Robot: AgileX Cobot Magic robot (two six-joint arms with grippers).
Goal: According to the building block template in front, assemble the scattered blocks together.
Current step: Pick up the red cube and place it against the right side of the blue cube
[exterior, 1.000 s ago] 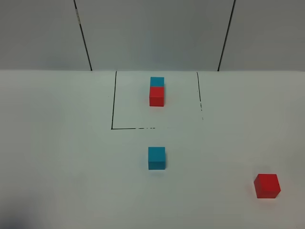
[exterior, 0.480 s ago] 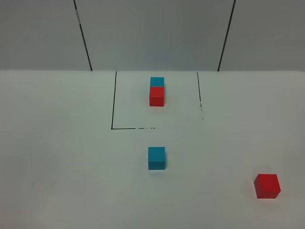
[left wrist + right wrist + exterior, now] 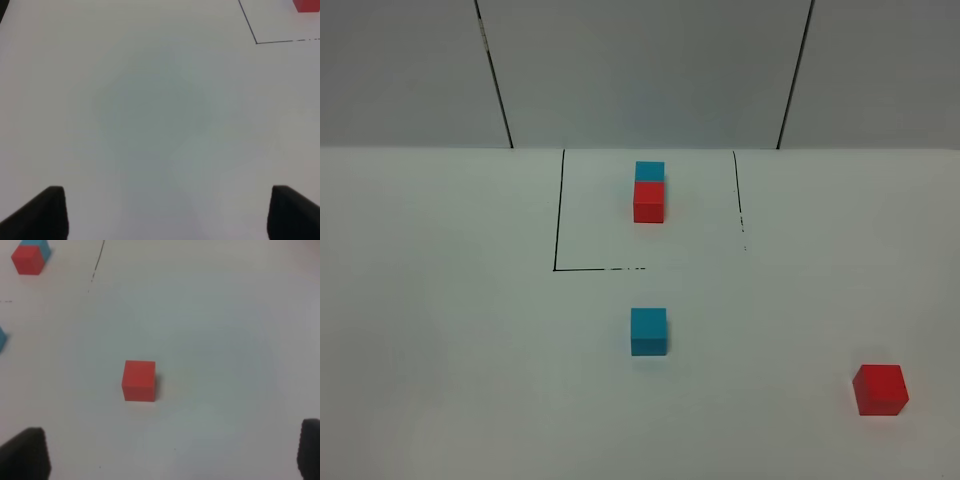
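The building block template is a thin black outline [image 3: 558, 215] at the back centre, framing a cyan-blue cube [image 3: 649, 169] that touches a red cube [image 3: 649, 202]. Of the scattered blocks, the cyan-blue one [image 3: 648, 331] sits just in front of the outline and the red one [image 3: 880, 389] lies far to the front right. Neither arm shows in the exterior high view. My left gripper [image 3: 170, 215] is open over bare table, with the outline's corner [image 3: 256, 42] ahead of it. My right gripper [image 3: 167, 452] is open, and the loose red block [image 3: 139, 380] stands a little beyond its fingertips.
The white table [image 3: 450, 330] ends at a grey panelled wall [image 3: 640, 70] behind the outline. In the right wrist view the template's red cube [image 3: 27, 260] and an edge of the loose cyan-blue block [image 3: 1, 338] appear off to one side.
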